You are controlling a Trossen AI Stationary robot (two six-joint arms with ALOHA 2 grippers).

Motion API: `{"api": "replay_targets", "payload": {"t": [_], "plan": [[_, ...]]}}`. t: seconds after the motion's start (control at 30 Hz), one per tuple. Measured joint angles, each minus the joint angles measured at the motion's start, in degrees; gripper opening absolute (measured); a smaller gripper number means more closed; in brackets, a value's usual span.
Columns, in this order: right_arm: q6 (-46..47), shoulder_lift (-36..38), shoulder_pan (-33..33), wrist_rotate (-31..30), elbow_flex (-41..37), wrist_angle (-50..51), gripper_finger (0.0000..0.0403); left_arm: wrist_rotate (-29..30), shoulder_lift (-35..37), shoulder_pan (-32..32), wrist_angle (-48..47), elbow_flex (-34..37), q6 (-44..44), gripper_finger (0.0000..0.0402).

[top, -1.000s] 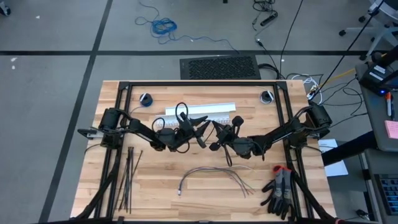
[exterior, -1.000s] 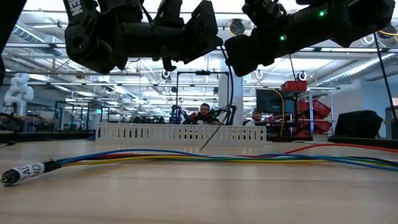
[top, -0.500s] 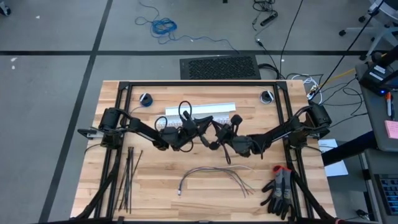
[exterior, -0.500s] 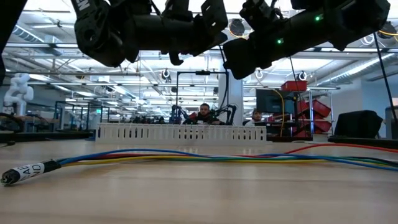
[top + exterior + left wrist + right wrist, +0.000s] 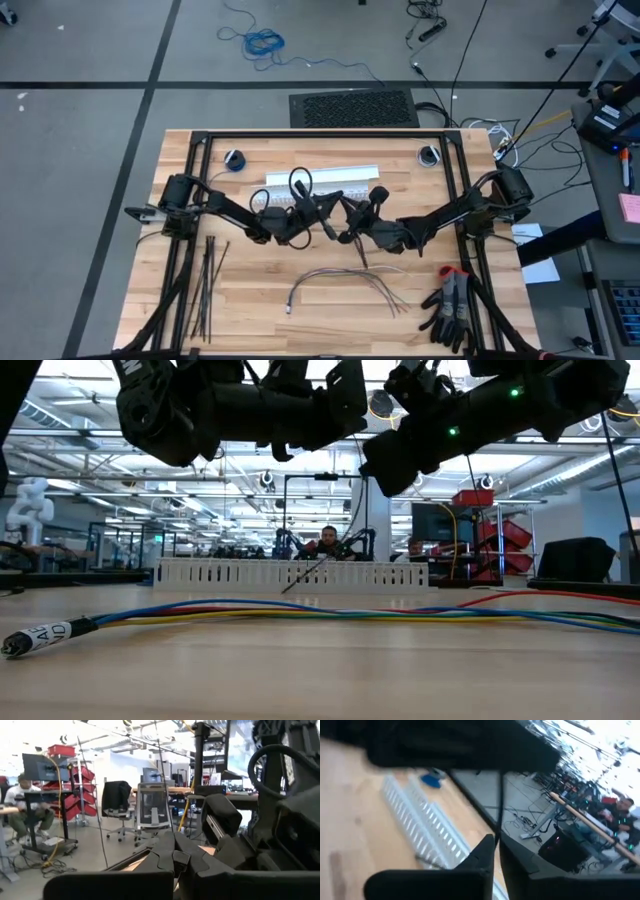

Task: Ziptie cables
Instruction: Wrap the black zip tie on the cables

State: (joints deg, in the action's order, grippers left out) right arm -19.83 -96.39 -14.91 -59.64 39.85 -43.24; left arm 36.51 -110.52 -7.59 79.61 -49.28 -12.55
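Table layout, seen from above

The cables lay in the lower centre of the frame, the zipties at lower left, gloves at lower right; the slotted channel sat above centre, both arms meeting between it and the cables.

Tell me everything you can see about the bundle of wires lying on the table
The cables are a few thin wires lying loose and flat on the wooden table, in front of both arms, touched by neither. From above they look grey and reddish; the low view shows blue, yellow, red and green strands. One end carries a small labelled connector tip; the other splays apart.
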Motion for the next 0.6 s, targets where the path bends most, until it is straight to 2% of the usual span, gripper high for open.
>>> {"api": "replay_targets", "payload": {"t": [0.13,0.23,0.43,0.6], "plan": [[1.0,1.4,-1.8,0.2,0.0,5.4,0.0055,3.0,0.6,-1.6,0.1,0.0,-3.6,0.0002],[5.0,3.5,-2.5,4.4,0.0,9.6,0.0070,4.6,1.0,-2.7,0.8,0.0,-5.6,0.0001],[12.3,9.3,-2.4,20.6,0.0,20.3,0.0090,6.0,3.8,-5.1,-1.7,0.0,-7.5,0.0001],[18.4,17.7,-2.8,38.8,0.0,35.2,0.0097,6.0,8.9,-10.0,-12.0,0.0,-7.4,0.0001]]}}
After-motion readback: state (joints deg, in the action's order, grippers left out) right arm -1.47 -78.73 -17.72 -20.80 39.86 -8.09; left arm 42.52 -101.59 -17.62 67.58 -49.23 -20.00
